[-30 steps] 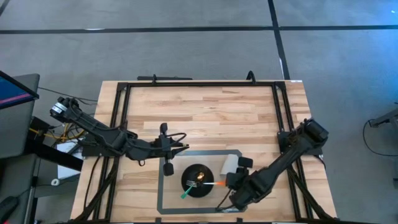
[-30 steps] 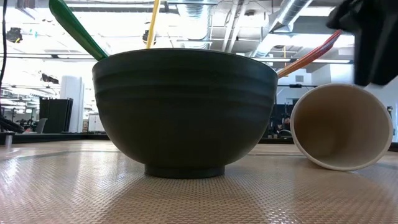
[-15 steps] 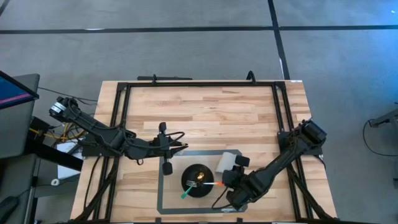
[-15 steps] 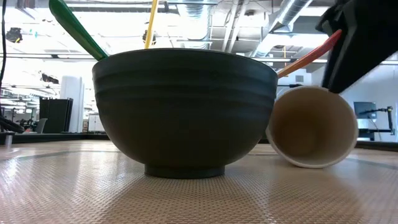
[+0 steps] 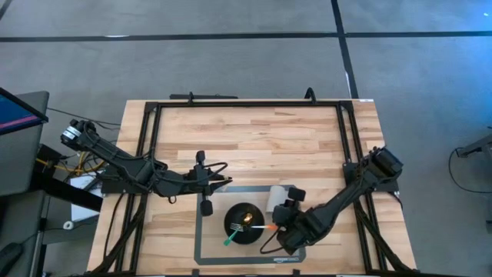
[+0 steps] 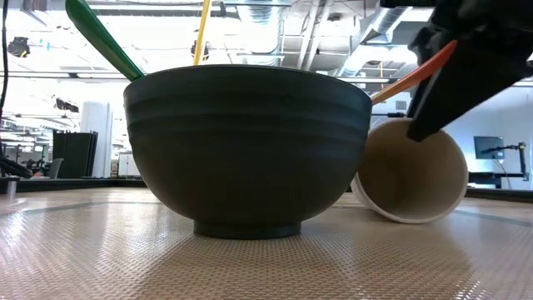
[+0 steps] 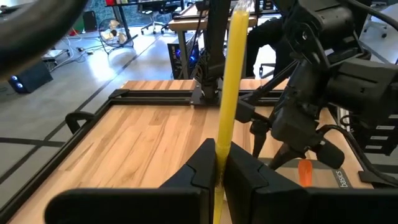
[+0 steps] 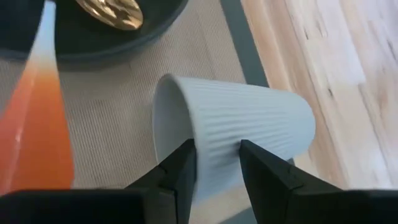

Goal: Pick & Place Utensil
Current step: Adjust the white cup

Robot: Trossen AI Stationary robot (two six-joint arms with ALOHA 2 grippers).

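A dark bowl (image 5: 244, 223) (image 6: 247, 142) stands on the grey mat (image 5: 211, 248). A green utensil (image 6: 100, 37), an orange one (image 6: 412, 77) (image 8: 37, 118) and a gold spoon head (image 8: 115, 9) lean in it. A white ribbed cup (image 5: 277, 197) (image 8: 242, 118) lies on its side on the mat, right of the bowl. My right gripper (image 5: 286, 212) (image 8: 217, 165) is open over the cup's wall. Left of the bowl and above the table, my left gripper (image 5: 223, 183) (image 7: 219, 155) is shut on a yellow utensil (image 7: 231, 81) (image 6: 203, 32). My left gripper pinches the yellow utensil's handle (image 7: 222, 144) between its two fingers. The handle stands up out of the fingers, clear of the table; its lower end is hidden. My right gripper comes slanting down from the right. Its open fingers (image 8: 261, 171) straddle the cup's wall (image 8: 214, 134) at the rim, one at the mouth and one outside. The fingertips hide the touching spot. The cup lies on its side on the mat.
Black frame rails (image 5: 246, 103) run round the wooden tabletop (image 5: 254, 142), which is bare behind the mat. In the left wrist view my right arm (image 7: 323, 74) shows across the table. A monitor stand (image 5: 19, 146) is off the table's left edge.
My right gripper has sunk and gone toward the bowl, tipping more steeply down. The cup has slid along the mat toward the bowl with it and now lies close beside the bowl.
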